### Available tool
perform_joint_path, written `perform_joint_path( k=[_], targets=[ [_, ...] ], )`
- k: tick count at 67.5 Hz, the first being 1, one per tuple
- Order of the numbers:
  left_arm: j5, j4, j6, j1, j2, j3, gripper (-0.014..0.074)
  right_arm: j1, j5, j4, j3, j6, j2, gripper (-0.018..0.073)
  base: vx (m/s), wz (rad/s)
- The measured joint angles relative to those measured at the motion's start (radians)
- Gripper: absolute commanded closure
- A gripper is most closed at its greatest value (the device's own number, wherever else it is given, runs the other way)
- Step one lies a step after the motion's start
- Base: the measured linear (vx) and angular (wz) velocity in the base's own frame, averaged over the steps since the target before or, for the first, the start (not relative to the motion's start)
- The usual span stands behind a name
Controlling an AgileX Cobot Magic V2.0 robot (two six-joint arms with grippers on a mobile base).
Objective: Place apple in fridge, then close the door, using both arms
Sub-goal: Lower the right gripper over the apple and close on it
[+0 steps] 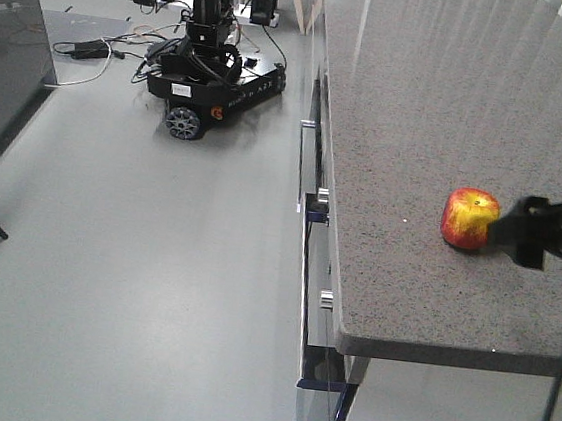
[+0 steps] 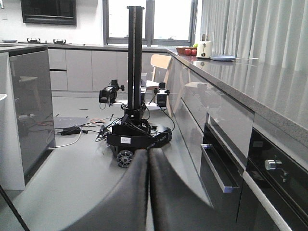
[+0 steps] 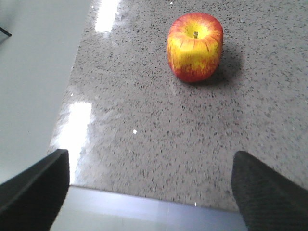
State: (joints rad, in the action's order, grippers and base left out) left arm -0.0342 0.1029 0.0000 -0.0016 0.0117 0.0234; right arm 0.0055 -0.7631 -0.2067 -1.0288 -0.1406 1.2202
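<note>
1. Apple (image 3: 195, 46) stands upright on the speckled grey desk (image 3: 144, 120), near its front edge, dimple up.
2. Right hand (image 3: 150, 161) is spread wide and empty. The apple is ahead of it, untouched.
3. Left hand (image 2: 147, 159) has its fingers pressed together, holding nothing.

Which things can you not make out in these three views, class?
- Front view: right pincer cut off by right edge; its gap to the apple unreadable.
- Left wrist view: left pincer cropped by bottom edge; distant fruit bowl too small.
- No view shows the fridge.
</note>
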Motion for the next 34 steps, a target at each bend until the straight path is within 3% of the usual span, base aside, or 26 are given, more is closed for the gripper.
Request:
perform_joint_path(
  k=[18, 34],
  targets=[
    [0.000, 0.000, 0.000, 0.000, 0.000, 0.000, 0.0602, 0.000, -0.017, 0.002, -0.201, -0.002, 0.276, -0.0111, 0.00, 0.00],
    [0.000, 0.000, 0.000, 0.000, 0.000, 0.000, 0.0602, 0.000, -0.074, 0.075, -0.401, 0.038, 0.485, -0.0101, 0.00, 0.00]
  ],
)
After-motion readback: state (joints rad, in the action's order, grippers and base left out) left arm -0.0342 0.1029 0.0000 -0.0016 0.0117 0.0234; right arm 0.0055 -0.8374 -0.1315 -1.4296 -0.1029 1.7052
